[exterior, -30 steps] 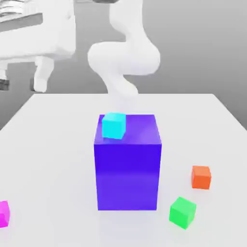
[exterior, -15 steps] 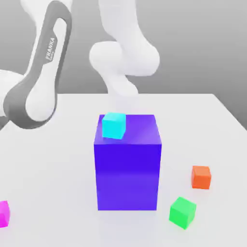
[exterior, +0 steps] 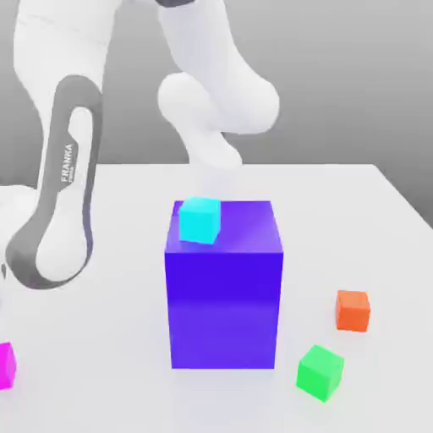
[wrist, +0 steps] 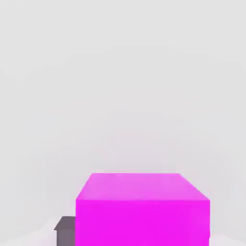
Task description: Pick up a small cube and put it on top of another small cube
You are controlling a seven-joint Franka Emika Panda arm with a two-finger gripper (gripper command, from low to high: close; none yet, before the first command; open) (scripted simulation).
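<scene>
One small magenta cube, vivid, flat-faced (a touch paler on top), grasped by the closed hand

Exterior view, clock face over the scene. Cube at 8 o'clock: plain magenta, its upper face paler in the hand view. Orange-red cube at 4, bright green cube at 5. Cyan cube near centre, over a blue-violet box. Arm at 10: white, grey-banded, lettered. Table: pale grey-white.
</scene>
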